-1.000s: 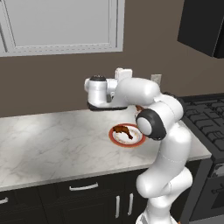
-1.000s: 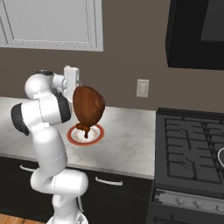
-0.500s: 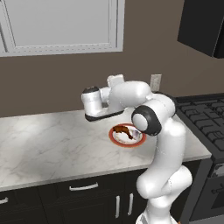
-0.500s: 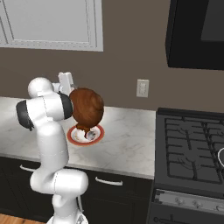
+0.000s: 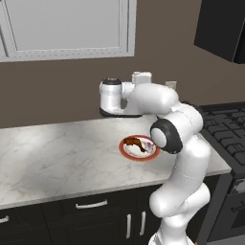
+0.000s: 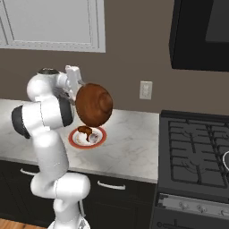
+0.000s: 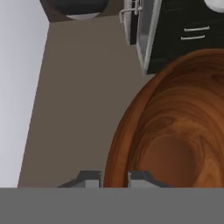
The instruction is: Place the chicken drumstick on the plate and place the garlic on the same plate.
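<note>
Pincer: your gripper pinches the rim of a wooden bowl, held up on edge above the counter.
Plate: you see it on the counter, part hidden behind the arm's elbow.
Chicken drumstick: lying on the plate.
Garlic: on the plate beside the drumstick, small and hard to make out.

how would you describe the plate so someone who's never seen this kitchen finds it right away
Start at the pale marble counter left of the black stove. On its bare stretch, just in front of the white arm, lies the plate: small, round and white. Its red-orange rim band sets it apart, as do the brown chicken drumstick and the pale garlic lying on it.
</note>
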